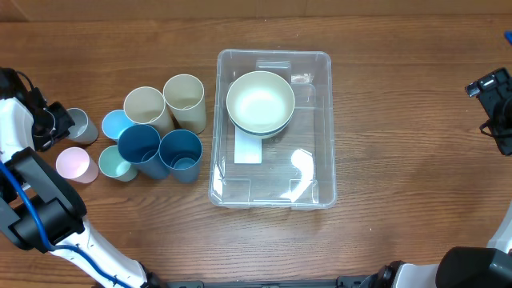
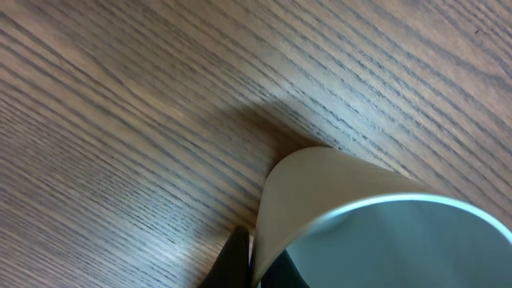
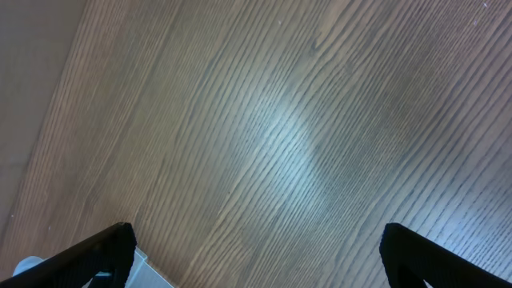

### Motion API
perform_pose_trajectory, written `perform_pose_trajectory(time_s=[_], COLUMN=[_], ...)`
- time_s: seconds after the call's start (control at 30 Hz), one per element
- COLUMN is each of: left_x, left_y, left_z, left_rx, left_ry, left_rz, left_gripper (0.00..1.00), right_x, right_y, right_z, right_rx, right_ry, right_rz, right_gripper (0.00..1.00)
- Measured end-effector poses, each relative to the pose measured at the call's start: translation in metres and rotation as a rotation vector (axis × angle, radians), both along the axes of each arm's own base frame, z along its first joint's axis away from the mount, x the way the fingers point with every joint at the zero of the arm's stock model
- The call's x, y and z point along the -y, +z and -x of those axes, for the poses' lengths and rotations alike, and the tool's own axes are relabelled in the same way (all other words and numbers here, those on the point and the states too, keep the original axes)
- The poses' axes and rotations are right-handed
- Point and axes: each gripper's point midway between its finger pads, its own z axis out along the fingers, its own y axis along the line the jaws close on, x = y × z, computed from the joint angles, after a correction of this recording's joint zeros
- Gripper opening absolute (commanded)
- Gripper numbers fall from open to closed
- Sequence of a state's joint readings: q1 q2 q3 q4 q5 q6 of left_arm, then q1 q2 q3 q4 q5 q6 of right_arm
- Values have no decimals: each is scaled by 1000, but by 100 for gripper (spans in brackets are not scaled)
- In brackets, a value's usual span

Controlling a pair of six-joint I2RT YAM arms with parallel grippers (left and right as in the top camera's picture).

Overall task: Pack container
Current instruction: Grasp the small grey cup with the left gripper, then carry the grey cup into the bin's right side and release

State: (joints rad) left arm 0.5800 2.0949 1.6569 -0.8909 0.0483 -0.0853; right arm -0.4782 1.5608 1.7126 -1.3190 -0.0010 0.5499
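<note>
The clear plastic container stands at the table's middle, with a white label on its base. A cream bowl sits in its far half. My left gripper is at the far left, shut on the wall of a grey cup. In the left wrist view one finger is outside and one inside the cup, with the jaws pinching its rim. My right gripper is open and empty at the far right, above bare wood.
A cluster of cups stands left of the container: two cream cups, two dark blue cups, a light blue cup, a pale teal cup and a pink cup.
</note>
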Motion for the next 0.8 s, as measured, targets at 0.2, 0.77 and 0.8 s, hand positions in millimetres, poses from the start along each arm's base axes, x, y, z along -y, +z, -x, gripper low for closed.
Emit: perform_pose_trajectory(time_s=[0.2, 0.77, 0.8], left_x=[-3, 403, 425], left_y=[45, 276, 268], left_z=[-7, 21, 30], left_rx=[22, 421, 391], left_ry=[15, -964, -1004], left_rz=[2, 57, 50], left_gripper=[4, 4, 4], right_x=[0, 0, 0], right_y=[0, 0, 0], right_z=[0, 0, 0], right_rx=[-1, 0, -1], right_ry=[0, 1, 0], right_rz=[0, 0, -1], right_gripper=[100, 100, 100])
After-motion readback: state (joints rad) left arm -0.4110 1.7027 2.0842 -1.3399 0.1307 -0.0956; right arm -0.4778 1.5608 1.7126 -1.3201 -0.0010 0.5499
